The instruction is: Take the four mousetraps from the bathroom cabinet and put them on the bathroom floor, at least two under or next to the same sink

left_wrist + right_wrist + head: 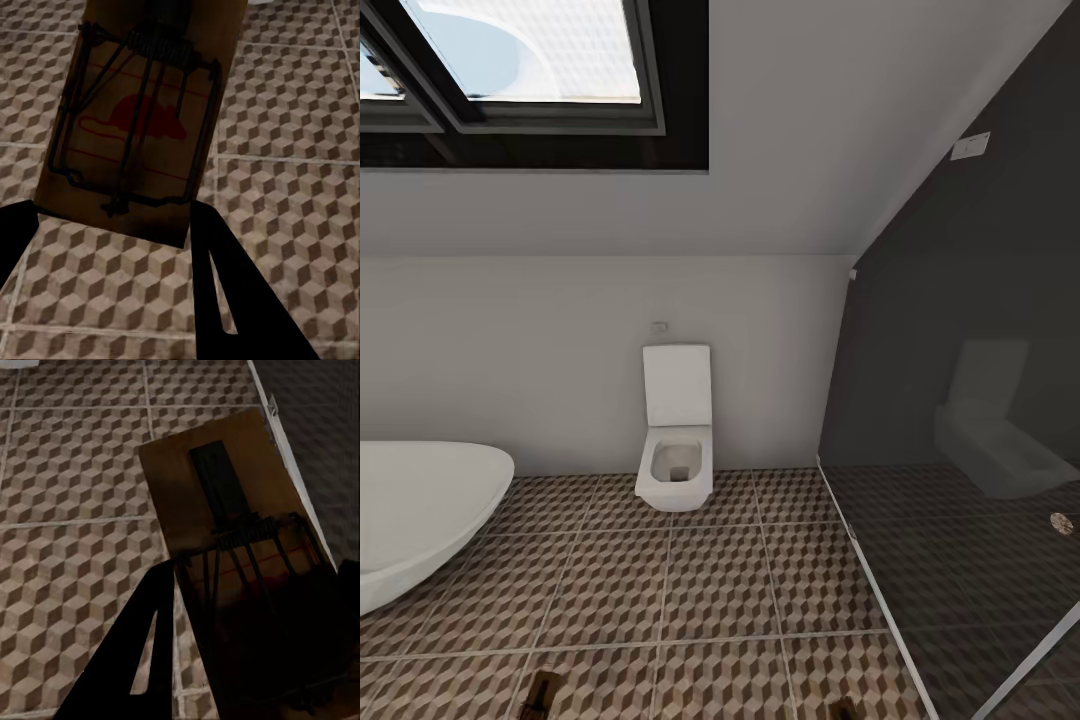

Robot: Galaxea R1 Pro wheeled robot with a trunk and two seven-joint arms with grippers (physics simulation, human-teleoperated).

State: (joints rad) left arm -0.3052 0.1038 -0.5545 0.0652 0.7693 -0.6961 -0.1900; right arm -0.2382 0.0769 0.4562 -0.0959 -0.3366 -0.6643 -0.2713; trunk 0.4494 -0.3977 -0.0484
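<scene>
Each pincer pinched one mousetrap: the left pincer (112,225) a trap (135,120) with a red mouse print, the right pincer (255,607) another mousetrap (225,532), both above the bathroom floor (710,590). Neither lay down yet, so placing remained, judging by this. Beyond, the head view alone showed a toilet (676,430) and bathtub (420,510).

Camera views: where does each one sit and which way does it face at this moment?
Head view: on the robot's head, facing forward and down at the toilet, bathtub and bathroom floor.
Left wrist view: above the floor, looking along the left gripper clamping a mousetrap; a dark finger shows.
Right wrist view: likewise, the right gripper holds a second mousetrap.
All three views share the cube-patterned tiles.
</scene>
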